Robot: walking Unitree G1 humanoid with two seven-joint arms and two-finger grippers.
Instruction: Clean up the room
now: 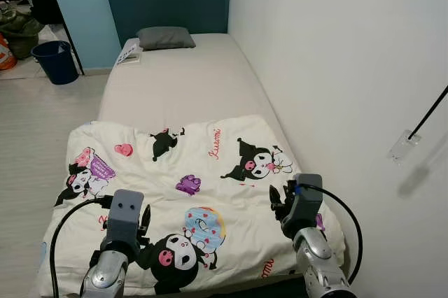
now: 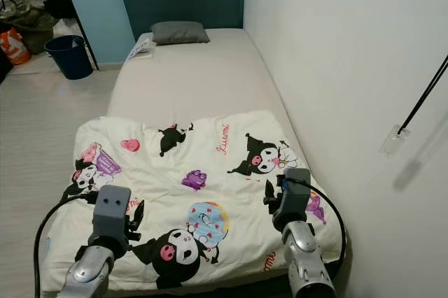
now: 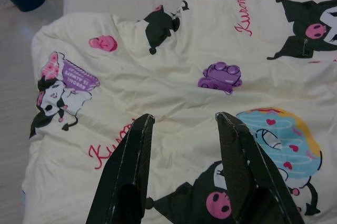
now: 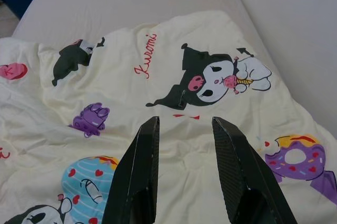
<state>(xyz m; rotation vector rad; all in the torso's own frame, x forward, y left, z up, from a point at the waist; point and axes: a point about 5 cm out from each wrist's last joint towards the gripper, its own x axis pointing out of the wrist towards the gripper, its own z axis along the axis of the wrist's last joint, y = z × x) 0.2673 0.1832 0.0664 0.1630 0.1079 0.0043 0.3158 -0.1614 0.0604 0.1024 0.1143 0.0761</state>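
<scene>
A cream cartoon-print blanket (image 1: 189,172) lies spread over the near half of the bed (image 1: 175,81), wrinkled and hanging off the left side. My left gripper (image 3: 181,121) hovers open over its near-left part, fingers (image 3: 131,150) apart with nothing between them. My right gripper (image 4: 181,124) is open above the near-right part, just short of the black-and-white character print (image 4: 210,79). Both arms (image 1: 115,238) (image 1: 304,214) reach in from the foot of the bed.
A grey pillow (image 1: 165,37) and a small booklet (image 1: 129,54) lie at the head of the bed. The white wall (image 1: 336,67) runs along the bed's right side. A dark blue bin (image 1: 56,61) stands on the floor at the far left, near a doorway with bags.
</scene>
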